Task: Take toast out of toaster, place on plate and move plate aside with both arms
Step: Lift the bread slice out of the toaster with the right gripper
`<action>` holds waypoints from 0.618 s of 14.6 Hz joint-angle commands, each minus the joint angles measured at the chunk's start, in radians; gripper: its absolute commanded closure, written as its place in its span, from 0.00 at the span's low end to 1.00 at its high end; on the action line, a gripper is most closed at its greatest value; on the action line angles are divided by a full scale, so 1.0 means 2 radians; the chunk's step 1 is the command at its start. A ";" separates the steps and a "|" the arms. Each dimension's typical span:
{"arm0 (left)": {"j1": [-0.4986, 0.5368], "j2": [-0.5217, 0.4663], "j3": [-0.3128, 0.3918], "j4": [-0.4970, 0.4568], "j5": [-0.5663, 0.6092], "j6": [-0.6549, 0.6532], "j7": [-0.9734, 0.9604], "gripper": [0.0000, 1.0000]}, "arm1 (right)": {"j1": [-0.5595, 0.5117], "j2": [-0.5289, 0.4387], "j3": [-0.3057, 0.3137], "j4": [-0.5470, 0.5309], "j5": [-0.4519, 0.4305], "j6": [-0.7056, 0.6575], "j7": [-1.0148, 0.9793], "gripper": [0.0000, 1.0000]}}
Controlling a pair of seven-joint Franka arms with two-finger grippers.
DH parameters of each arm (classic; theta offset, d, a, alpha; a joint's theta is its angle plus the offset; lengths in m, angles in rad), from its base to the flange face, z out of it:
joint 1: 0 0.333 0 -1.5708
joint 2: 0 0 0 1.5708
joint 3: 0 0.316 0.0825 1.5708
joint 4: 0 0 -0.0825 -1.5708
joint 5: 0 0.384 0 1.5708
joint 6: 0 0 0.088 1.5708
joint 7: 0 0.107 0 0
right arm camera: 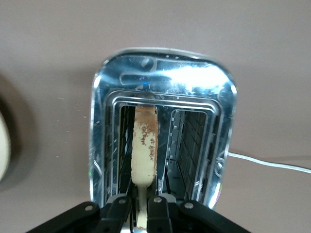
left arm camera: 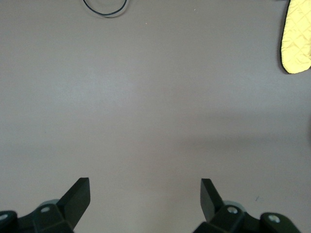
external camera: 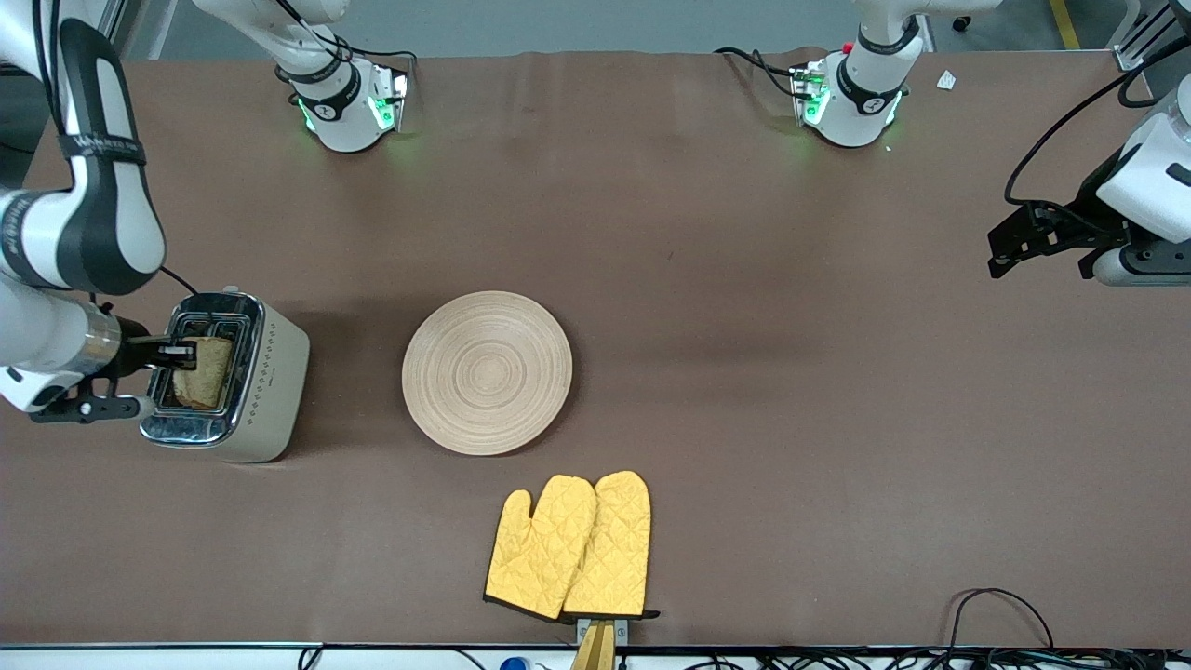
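Mitts (external camera: pixel 572 549) are laid nearest the camera, plate (external camera: pixel 487 372) farther back. Toast (external camera: pixel 207 372) is pinched upright in the toaster (external camera: pixel 228 377) slot by the right gripper (external camera: pixel 181 354). Left gripper (external camera: pixel 1042 249) is held wide apart, waiting over bare table (external camera: pixel 791 372).

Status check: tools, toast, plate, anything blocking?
Right tool shut on toast in toaster. Left tool open, waiting over bare table. Plate empty, nothing blocking.

A long table (external camera: pixel 707 279) spread with a matte brown cloth fills the room's middle. Grey floor (external camera: pixel 577 23) shows along its top edge, crossed by a yellow painted line (external camera: pixel 1063 23). Black cables (external camera: pixel 1000 619) trail along its near edge.
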 commanded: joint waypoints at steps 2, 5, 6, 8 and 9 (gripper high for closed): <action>-0.002 0.005 -0.001 0.011 0.008 -0.006 0.003 0.00 | -0.004 -0.056 0.008 0.040 0.022 -0.069 0.002 1.00; -0.002 0.005 -0.001 0.011 0.008 -0.006 0.003 0.00 | -0.001 -0.055 0.009 0.071 0.032 -0.115 0.022 1.00; -0.001 0.005 -0.001 0.010 0.008 -0.006 0.004 0.00 | -0.001 -0.056 0.010 0.078 0.051 -0.117 0.025 1.00; -0.003 0.005 -0.001 0.011 0.008 -0.006 0.001 0.00 | -0.001 -0.055 0.008 0.084 0.114 -0.129 0.040 1.00; -0.002 0.005 -0.001 0.011 0.008 -0.006 0.002 0.00 | 0.000 -0.055 0.008 0.081 0.123 -0.129 0.043 1.00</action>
